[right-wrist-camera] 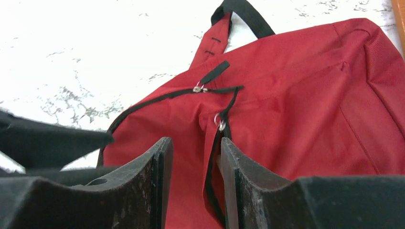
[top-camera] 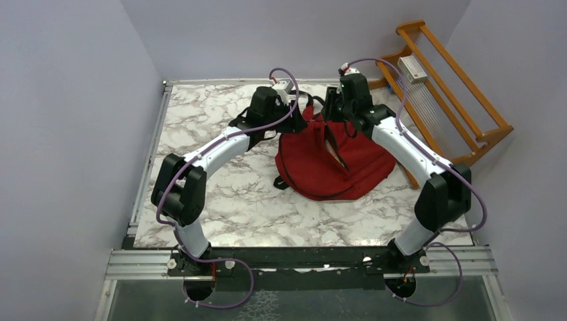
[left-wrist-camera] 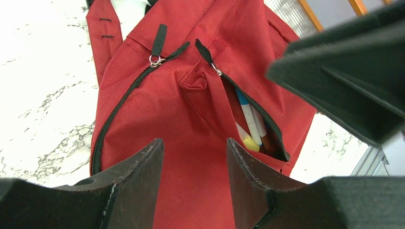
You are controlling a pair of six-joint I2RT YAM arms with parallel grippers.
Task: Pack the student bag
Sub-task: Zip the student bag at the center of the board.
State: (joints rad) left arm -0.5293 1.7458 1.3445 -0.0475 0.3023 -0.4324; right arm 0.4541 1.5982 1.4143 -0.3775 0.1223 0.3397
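Note:
The student bag [top-camera: 334, 164], a red backpack, lies on the marble table [top-camera: 220, 194] at the back right. Its front pocket zip gapes, and several pens [left-wrist-camera: 250, 124] show inside, one with a yellow end. The main zip is shut, its pull [left-wrist-camera: 155, 60] at the top. My left gripper [left-wrist-camera: 195, 143] hovers open over the red fabric beside the pocket, holding nothing. My right gripper [right-wrist-camera: 193, 142] is open too, hovering empty over the pocket's black zip edge [right-wrist-camera: 212, 167], just below the pocket pull [right-wrist-camera: 219, 121]. Both grippers hang close together over the bag's top end.
A wooden rack [top-camera: 455, 100] leans at the back right, close to the bag, with a small white box [top-camera: 412, 69] on it. Grey walls close in on the left, back and right. A black strap [right-wrist-camera: 243, 14] trails from the bag's top.

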